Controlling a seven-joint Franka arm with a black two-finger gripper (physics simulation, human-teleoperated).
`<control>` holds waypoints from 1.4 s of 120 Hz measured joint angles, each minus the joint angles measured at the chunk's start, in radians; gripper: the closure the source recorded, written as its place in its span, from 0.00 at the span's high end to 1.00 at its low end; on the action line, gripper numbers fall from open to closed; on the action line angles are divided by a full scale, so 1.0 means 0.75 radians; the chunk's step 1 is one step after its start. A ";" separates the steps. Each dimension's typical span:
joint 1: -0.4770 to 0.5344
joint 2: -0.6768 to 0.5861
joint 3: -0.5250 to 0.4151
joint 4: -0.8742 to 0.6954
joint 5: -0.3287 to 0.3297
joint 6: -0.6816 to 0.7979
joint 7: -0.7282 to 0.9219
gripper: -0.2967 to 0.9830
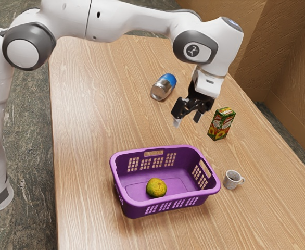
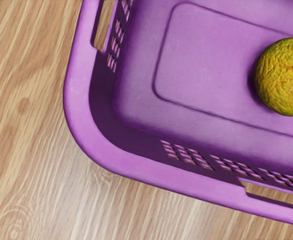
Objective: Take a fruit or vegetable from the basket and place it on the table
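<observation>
My gripper (image 1: pixel 187 119) hangs open in the air, above and beyond the far rim of the purple basket (image 1: pixel 122 153), with nothing between its fingers. A yellow-green citrus fruit (image 1: pixel 156 188) lies on the basket floor, close to the wall nearest the exterior camera. In the wrist view the same fruit (image 2: pixel 284 76) is partly cut off by the picture's edge, and the basket (image 2: pixel 79 100) shows one rounded corner and two rims with handle slots.
On the wooden table (image 1: pixel 85 125) stand a juice carton (image 1: pixel 221 124) and a small grey mug (image 1: pixel 232 179), both toward the exterior view's right. A blue and silver can (image 1: pixel 164 87) lies behind the gripper.
</observation>
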 joint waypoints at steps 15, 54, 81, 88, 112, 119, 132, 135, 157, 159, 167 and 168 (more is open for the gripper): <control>0.000 0.005 -0.007 -0.003 -0.001 0.008 0.036 0.77; -0.026 -0.042 -0.020 -0.053 -0.002 0.071 0.094 0.77; -0.100 -0.286 -0.017 -0.414 -0.021 0.245 0.081 0.77; -0.119 -0.323 -0.017 -0.476 0.005 0.303 0.069 0.77; -0.209 -0.415 -0.018 -0.629 0.140 0.395 0.036 0.77; -0.209 -0.421 -0.018 -0.635 0.142 0.397 0.028 0.77; -0.205 -0.424 -0.018 -0.639 0.126 0.400 0.015 0.77; -0.204 -0.429 -0.019 -0.639 0.123 0.400 0.012 0.77; -0.206 -0.499 -0.025 -0.606 0.111 0.351 -0.004 0.77; -0.209 -0.502 -0.028 -0.608 0.110 0.350 -0.006 0.77; -0.218 -0.541 -0.037 -0.649 0.109 0.363 -0.013 0.77; -0.219 -0.547 -0.037 -0.657 0.108 0.367 -0.014 0.77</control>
